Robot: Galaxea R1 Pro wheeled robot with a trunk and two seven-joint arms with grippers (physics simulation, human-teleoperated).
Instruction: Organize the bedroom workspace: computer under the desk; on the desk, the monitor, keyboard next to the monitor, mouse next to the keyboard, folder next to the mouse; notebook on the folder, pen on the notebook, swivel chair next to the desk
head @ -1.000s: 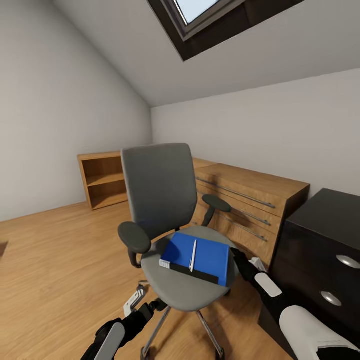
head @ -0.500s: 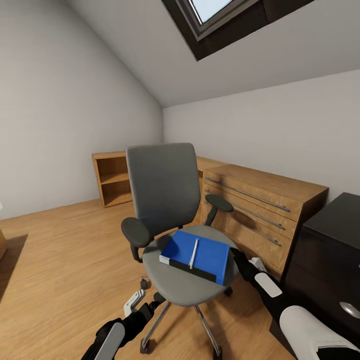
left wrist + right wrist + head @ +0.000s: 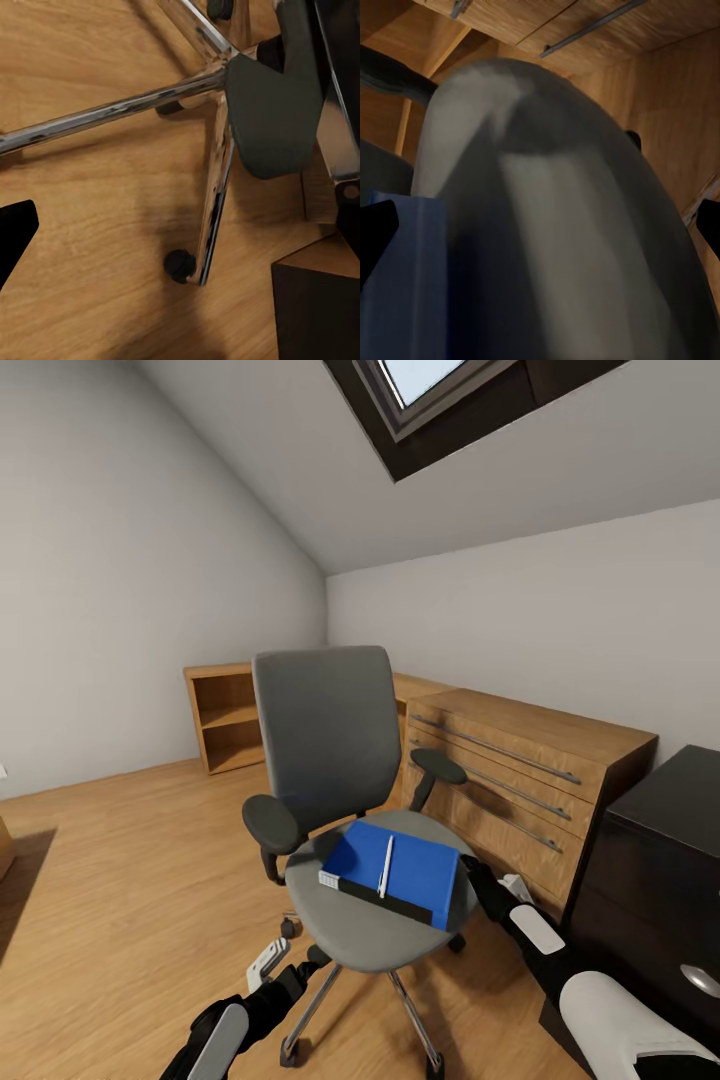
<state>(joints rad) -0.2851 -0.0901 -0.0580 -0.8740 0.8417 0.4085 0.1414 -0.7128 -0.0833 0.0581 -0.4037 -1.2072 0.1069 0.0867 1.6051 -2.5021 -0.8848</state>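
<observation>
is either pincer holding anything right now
Cannot be told. The right pincer sits at the swivel chair seat edge beside the folder; its grip is hidden.

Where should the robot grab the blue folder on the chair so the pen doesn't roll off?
Probably the folder is best gripped at its right long edge, near the seat's right rim, coming in level from the side where the right tool sits. The folder lies flat on the swivel chair, and the pen rests loose along its middle.
</observation>
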